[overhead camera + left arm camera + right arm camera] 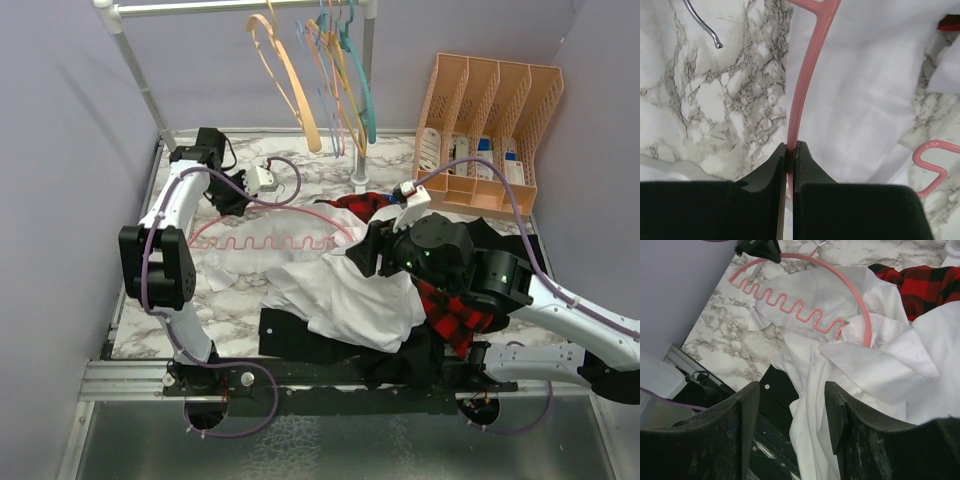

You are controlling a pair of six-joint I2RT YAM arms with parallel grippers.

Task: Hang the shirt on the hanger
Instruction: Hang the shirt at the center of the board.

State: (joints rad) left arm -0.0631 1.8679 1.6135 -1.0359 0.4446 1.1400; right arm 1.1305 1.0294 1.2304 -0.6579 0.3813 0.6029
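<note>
left gripper [790, 150] is pinching shut on the thin rod of the pink hanger [807, 75], which is lying flat on the marble table [235, 305], with the end nearer the right arm lying over the white shirt [345, 290]. right gripper [792, 425] is hovering above the shirt's crumpled edge with fingers partly open, holding nothing. the shirt is lying bunched mid-table beside a red-and-black plaid shirt [455, 315] (a black garment [295, 335] is peeking out underneath).

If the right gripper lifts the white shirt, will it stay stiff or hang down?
Probably floppy: the shirt lies crumpled in soft folds. Likely light, since the fabric looks thin. It may drag the hanger, which touches it.
</note>
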